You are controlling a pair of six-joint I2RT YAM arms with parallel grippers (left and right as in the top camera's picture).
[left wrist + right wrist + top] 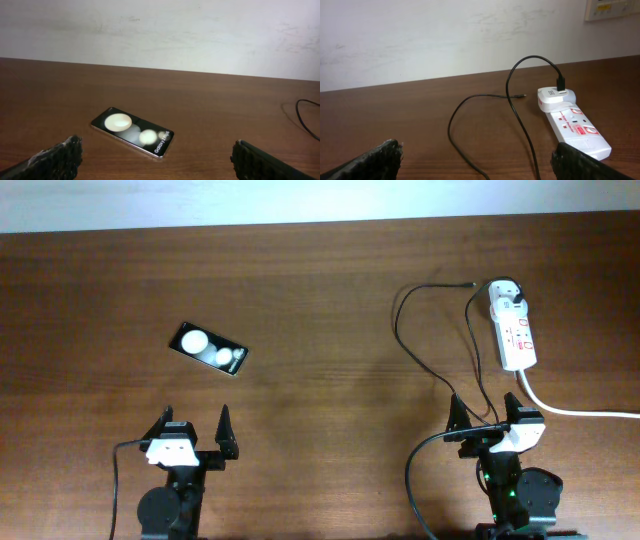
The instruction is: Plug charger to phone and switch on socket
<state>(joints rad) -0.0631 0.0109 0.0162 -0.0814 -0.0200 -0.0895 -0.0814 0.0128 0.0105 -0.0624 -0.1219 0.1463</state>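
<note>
The black phone (209, 349) lies flat on the table's left half, screen up with two white spots; it also shows in the left wrist view (133, 132). The white socket strip (513, 327) lies at the far right and shows in the right wrist view (573, 125). The charger's white adapter (554, 95) is plugged into its far end. The thin black cable (405, 340) loops over the table, its connector tip (473, 284) free beside the strip. My left gripper (193, 432) is open and empty, near the front edge, short of the phone. My right gripper (495, 415) is open and empty over the cable loop.
The socket's thick white cord (580, 411) runs off the right edge. The table's far edge meets a pale wall (160, 30). A wall plate (612, 9) sits at the upper right of the right wrist view.
</note>
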